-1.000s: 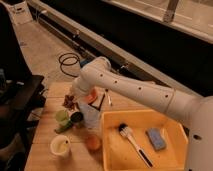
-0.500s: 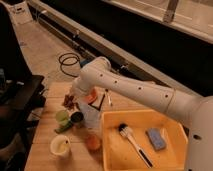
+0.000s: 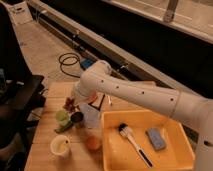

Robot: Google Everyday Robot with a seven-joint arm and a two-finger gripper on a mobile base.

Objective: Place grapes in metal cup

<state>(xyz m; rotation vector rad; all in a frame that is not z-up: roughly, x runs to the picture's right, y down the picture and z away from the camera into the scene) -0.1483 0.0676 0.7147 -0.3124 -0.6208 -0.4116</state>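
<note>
A thick white robot arm (image 3: 145, 95) with smooth rounded joints. Small dark dots line its shell. Its claw (image 3: 92, 107) hangs above the counter.

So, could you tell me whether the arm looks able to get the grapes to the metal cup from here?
Probably yes: the pincer holds the grapes, and the metal cup sits just below them, nothing between.

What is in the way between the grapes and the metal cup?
Nothing visible. The grapes hang from the gripper just behind the metal cup, with the pale green cup beside it. The gripper, shut, hangs right of both.
</note>
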